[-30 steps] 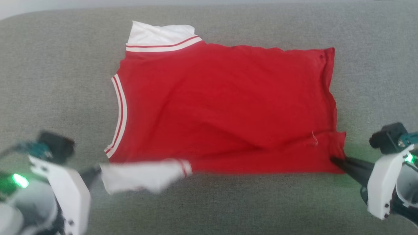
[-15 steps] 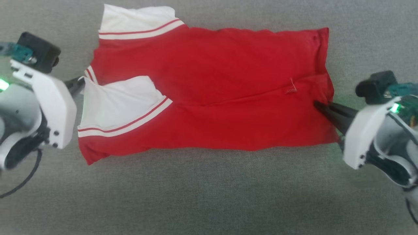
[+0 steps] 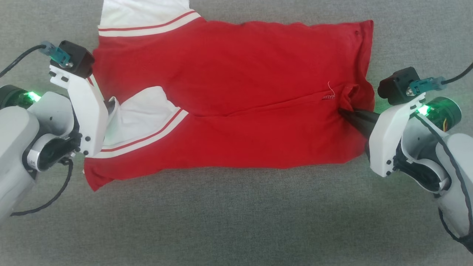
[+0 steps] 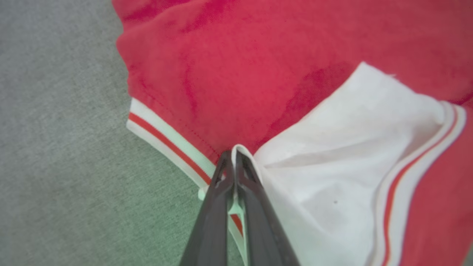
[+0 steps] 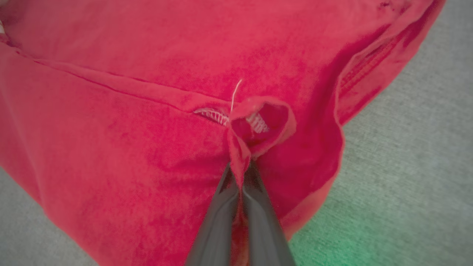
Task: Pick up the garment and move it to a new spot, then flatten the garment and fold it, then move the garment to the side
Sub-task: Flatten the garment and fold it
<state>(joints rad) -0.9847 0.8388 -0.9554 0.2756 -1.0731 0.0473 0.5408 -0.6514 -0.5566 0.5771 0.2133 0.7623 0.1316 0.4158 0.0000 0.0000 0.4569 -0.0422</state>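
One grey cloth surface (image 3: 236, 221) is spreading across the whole head view. One garment (image 3: 258, 66) is lying on it, filling the middle and far part, with its neck end to the left and its hem to the right. Its near long edge is lying folded over toward the middle, and the fold's edge is running left to right across the red body.

Two pale arms are reaching in, one from each side. The left gripper (image 4: 232, 157) is sitting at the garment's left end, fingers pressed together and pinching the edge of a white sleeve. The right gripper (image 5: 240, 171) is sitting at the right end, fingers likewise pressed together and pinching a small bunched peak of red cloth near the hem.

Two white sleeves are showing. The far sleeve (image 3: 144, 13) is lying flat at the far left corner, and the near sleeve (image 3: 142, 114) is lying on top of the red body. Each is carrying one red-and-white striped band.

Two green lamps are glowing, the left wrist light (image 3: 33, 96) and the right wrist light (image 3: 423, 109). One loose white thread (image 5: 235, 90) is sticking up just beyond the right gripper's pinch.
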